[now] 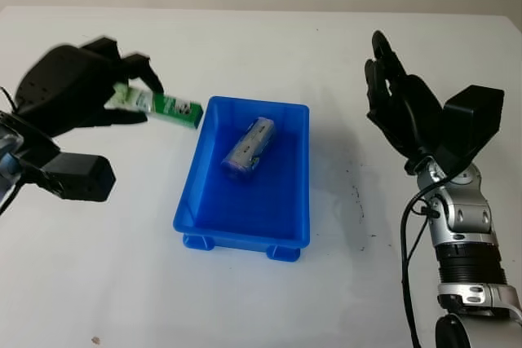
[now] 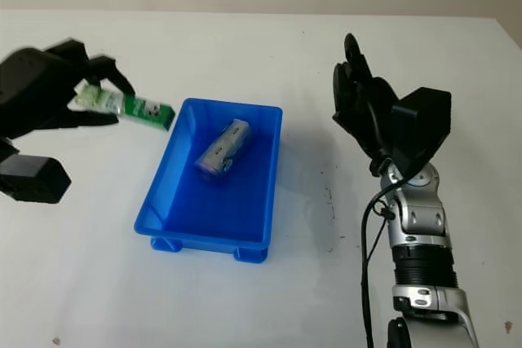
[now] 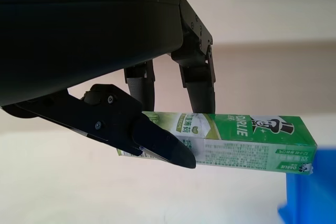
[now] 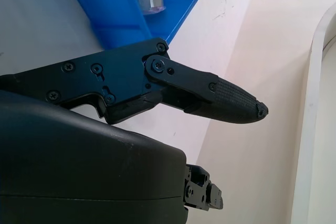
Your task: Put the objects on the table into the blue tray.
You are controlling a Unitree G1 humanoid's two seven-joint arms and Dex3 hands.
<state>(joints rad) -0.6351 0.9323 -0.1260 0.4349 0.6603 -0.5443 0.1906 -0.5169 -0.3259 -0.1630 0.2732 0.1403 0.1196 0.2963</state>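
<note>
Left hand (image 1: pixel 77 91) up off the white table (image 1: pixel 98 283), left of the blue tray (image 1: pixel 245 226), fingers (image 3: pixel 157 142) clamped on one end of a green toothpaste box (image 1: pixel 163 106) (DARLIE printed on its side); the box's free end pokes toward the tray's far-left corner, stopping just short of the rim. Inside the tray, toward its far end, a silvery-blue tube (image 1: pixel 249 146) lies at a slant. Right hand (image 1: pixel 395 99) raised over the table to the right of the tray, open, holding nothing.
</note>
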